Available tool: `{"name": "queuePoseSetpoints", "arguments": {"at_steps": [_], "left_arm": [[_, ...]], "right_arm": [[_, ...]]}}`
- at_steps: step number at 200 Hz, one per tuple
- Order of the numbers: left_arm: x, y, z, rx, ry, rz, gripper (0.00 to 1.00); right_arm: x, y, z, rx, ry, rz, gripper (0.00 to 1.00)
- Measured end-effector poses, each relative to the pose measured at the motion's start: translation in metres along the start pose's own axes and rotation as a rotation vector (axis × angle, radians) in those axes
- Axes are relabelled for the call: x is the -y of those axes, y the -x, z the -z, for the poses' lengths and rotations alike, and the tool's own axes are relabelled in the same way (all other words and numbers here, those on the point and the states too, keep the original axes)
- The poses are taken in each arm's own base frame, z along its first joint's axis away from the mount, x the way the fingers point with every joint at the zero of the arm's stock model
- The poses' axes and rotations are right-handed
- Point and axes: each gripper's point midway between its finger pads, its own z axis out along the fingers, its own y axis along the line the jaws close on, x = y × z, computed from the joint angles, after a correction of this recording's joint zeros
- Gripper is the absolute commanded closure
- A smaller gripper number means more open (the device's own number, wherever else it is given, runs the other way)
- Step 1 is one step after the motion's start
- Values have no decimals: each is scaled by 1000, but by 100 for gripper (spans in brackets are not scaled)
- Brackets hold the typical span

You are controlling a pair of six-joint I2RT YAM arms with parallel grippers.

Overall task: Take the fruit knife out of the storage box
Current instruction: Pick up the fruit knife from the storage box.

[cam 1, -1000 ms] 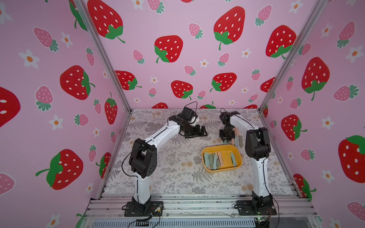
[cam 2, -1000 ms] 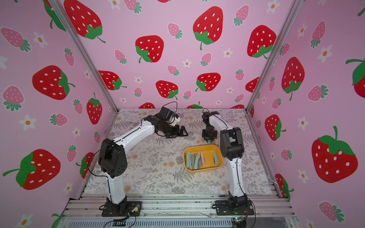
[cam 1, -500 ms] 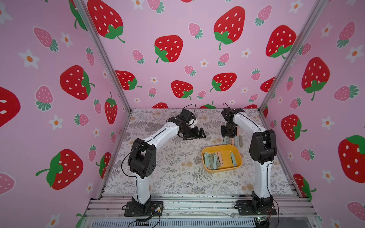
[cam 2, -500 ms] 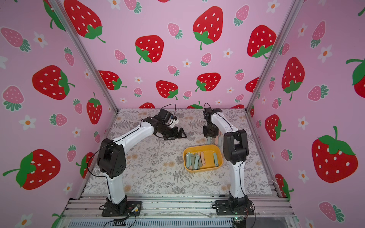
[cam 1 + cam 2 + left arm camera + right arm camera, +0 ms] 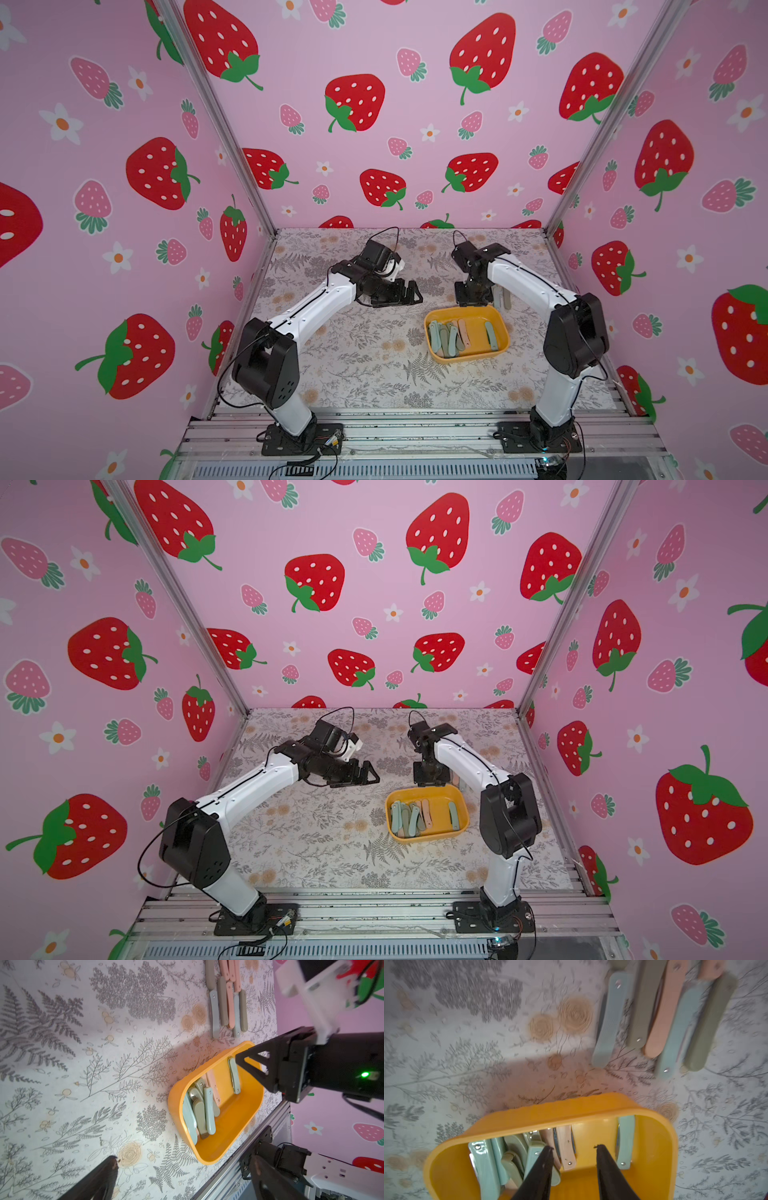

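While your right pincer (image 5: 574, 1147) hangs over the storage box (image 5: 550, 1113), its jaws stand partly apart with nothing between them. The two black tips are above the box's inside, close to its far wall. Whether they touch a knife you cannot tell.

Look for the storage box (image 5: 471, 358) on the table (image 5: 353, 374) a little right of the middle, about midway between front and back. Folded fruit knives (image 5: 508, 1157) lie in it. A heap of green and sage ones sits against the side nearer the table's middle, with a pink knife (image 5: 566, 1147) just beside them. A green knife (image 5: 625, 1140) lies alone toward the side nearer the right edge.

Beyond the box, toward the far right corner, a row of knives (image 5: 662, 1016) in green, sage and pink lies side by side on the table, outside the box.

Your left pincer (image 5: 415, 293) hovers above the middle of the table. Its jaws are spread wide and empty, and it is well apart from the box.
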Motion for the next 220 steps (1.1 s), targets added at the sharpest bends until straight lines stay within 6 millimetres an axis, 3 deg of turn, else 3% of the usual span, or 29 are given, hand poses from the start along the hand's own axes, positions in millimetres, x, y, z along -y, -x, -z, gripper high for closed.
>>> {"name": "queuePoseSetpoints", "arguments": {"at_steps": [17, 45, 95, 143, 167, 191, 220], "left_arm": [[-5, -16, 3, -8, 12, 14, 1], [-8, -36, 8, -16, 24, 20, 1], [-5, -42, 18, 9, 28, 20, 1], [-7, -44, 19, 10, 37, 24, 1], [-8, -45, 18, 11, 40, 26, 1], [-10, -46, 17, 7, 46, 34, 1], [-11, -47, 16, 6, 49, 42, 1]], "right_arm": [[-11, -22, -14, -40, -19, 36, 62], [-17, -39, -28, -67, -38, 49, 62], [-20, -53, -55, -100, -59, 42, 62], [-25, -50, -68, -96, -61, 34, 60], [-30, -48, -69, -91, -39, 27, 67], [-35, -49, -72, -90, -23, 27, 84], [-33, -49, -72, -89, -30, 28, 85]]}}
